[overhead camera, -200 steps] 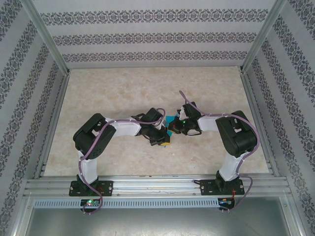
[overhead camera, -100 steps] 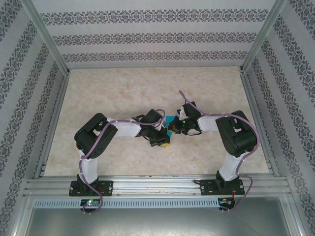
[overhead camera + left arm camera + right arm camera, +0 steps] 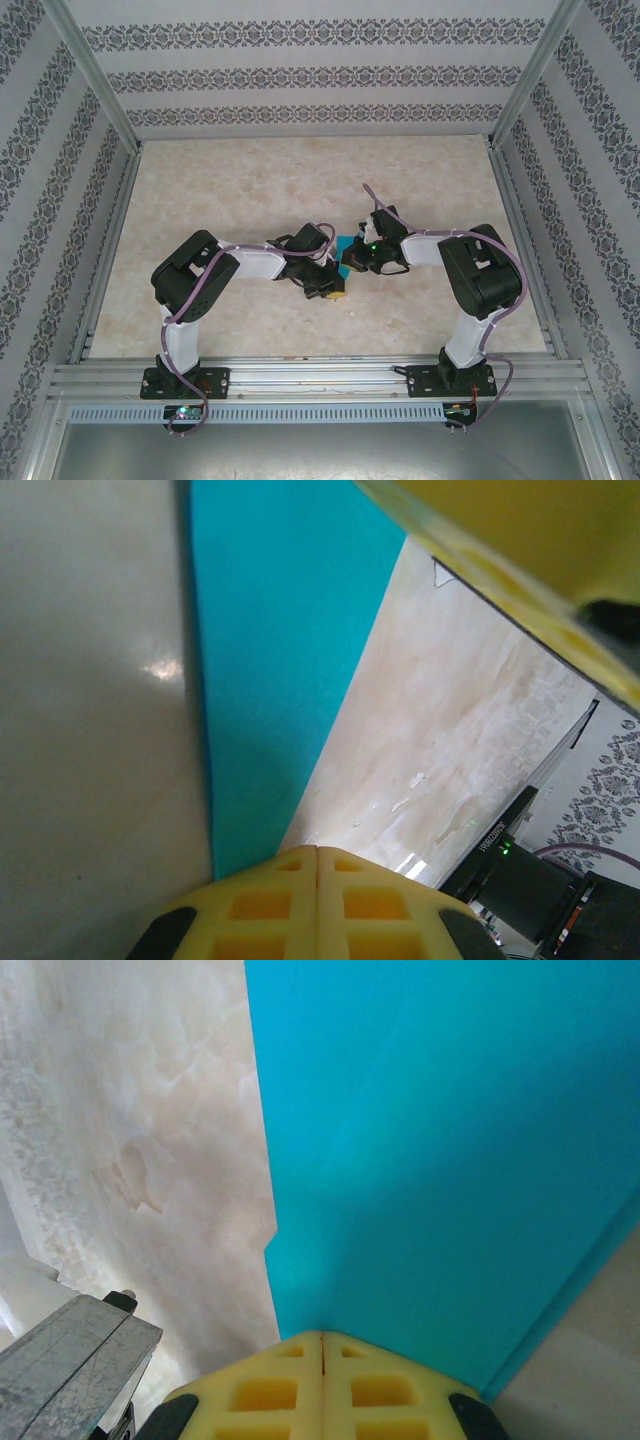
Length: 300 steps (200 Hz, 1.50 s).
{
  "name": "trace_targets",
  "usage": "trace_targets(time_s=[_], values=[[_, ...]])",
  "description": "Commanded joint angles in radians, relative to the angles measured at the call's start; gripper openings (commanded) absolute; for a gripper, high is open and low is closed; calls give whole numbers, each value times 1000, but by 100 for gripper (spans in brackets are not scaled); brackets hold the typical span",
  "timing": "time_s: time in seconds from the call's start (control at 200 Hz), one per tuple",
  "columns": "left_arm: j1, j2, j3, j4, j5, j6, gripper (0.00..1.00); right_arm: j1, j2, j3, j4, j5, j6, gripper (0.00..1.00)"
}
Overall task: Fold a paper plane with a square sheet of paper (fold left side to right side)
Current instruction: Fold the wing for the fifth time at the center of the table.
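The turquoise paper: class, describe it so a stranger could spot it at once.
Start at the marbled beige table inside the patterned walls. Follow the left arm and right arm to where their shut jaws meet mid-table. The turquoise paper pinched there is the only bright blue-green thing, plain and unmarked.

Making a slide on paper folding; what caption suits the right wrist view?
Right claw, shut, pinches the turquoise paper over the marble-patterned table.
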Motion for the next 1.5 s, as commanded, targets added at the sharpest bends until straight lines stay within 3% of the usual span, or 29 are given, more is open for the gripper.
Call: trace_targets(time_s=[0.0, 1.494], values=[[-9, 6, -26, -30, -10, -8, 2, 3, 68, -34, -168, 95, -30, 0], [-24, -84, -227, 58, 16, -18, 1, 3, 81, -17, -211, 114, -50, 0]])
